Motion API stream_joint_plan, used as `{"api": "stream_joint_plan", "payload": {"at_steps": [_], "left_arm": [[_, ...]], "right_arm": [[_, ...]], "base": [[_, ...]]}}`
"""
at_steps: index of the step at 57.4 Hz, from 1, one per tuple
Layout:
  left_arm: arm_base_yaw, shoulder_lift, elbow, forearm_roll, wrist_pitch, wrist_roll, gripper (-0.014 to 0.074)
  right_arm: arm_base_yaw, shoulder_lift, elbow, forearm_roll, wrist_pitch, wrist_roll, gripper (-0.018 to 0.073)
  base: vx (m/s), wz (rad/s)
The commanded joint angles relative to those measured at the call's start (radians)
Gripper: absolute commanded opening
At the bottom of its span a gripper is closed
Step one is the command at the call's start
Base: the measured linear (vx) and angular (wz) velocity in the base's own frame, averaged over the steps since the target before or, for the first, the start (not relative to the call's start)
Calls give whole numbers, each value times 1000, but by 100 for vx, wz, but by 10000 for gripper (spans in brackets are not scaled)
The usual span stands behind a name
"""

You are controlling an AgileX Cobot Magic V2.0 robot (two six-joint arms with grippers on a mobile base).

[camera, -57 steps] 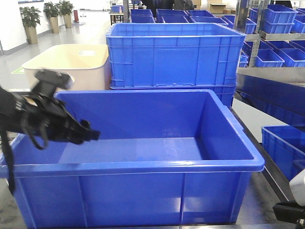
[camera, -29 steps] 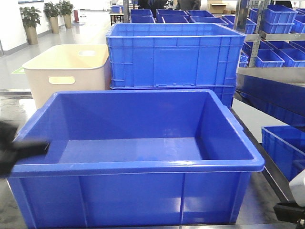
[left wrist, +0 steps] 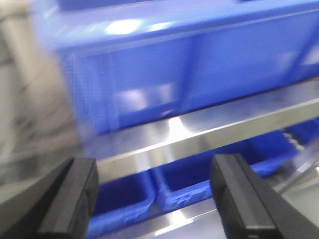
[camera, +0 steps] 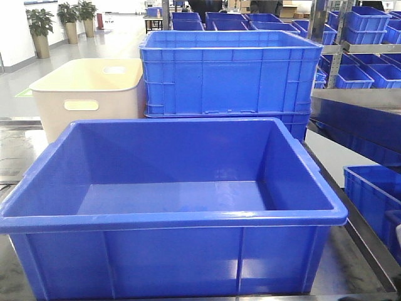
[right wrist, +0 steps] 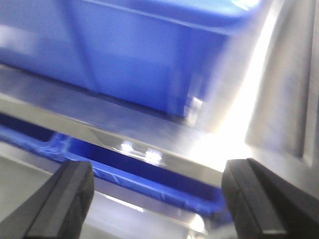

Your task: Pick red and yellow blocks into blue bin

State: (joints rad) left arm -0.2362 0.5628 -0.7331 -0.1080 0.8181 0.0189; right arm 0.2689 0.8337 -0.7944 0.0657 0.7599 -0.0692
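The blue bin (camera: 182,216) fills the front view; what I see of its floor is bare. Only my right arm's tip shows in that view, at the lower right edge. The red and yellow blocks are out of view in every frame. In the left wrist view my left gripper (left wrist: 157,199) is open with nothing between its fingers; the blurred blue bin wall (left wrist: 199,64) lies ahead of it above a steel table edge (left wrist: 209,129). In the right wrist view my right gripper (right wrist: 157,199) is open and holds nothing, and the bin's outer wall (right wrist: 139,59) lies ahead.
A cream tub with slot handles (camera: 88,94) stands behind the bin at left. A ribbed blue crate (camera: 229,72) stands behind it at centre. Shelves of small blue bins (camera: 363,69) run along the right. Blue trays (left wrist: 199,181) sit under the steel table edge.
My left arm, over the bin's left side a second ago, has moved level out of the front view. The right arm's tip at the lower right corner is still in view, but lower.
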Motion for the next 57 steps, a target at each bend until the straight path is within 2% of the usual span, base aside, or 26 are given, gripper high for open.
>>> {"api": "stream_joint_plan", "payload": {"at_steps": [1,10,16,23,37,42,47,57], "left_arm": [[-2,-1,-5,81,-80,-109,576],[-2,-1,8,108,-85,-134,568],[-2,0,10,108,-93,-134,519],[-2,0,10,103,-96,-134,402],[-2,0,10,108,-113,-134,116],[-2,0,10,108,-131,-133,43],[-2,0,10,103,-126,-133,-10],[-2,0,10,103,-122,-133,-8]], "right_arm": [[0,-9,-28,-97,-40,110,569],[0,-9,-28,-140,-13,154,556],[0,-9,-28,-139,-6,151,501],[0,-9,-28,-138,-5,150,377],[0,-9,-28,-138,-5,147,68],[0,-9,-28,-138,-10,148,-18],[0,-9,-28,-133,-8,150,-15],[0,-9,-28,-134,-6,150,-13]], "base": [[0,0],[0,0],[0,0],[0,0],[0,0],[0,0],[0,0],[0,0]]}}
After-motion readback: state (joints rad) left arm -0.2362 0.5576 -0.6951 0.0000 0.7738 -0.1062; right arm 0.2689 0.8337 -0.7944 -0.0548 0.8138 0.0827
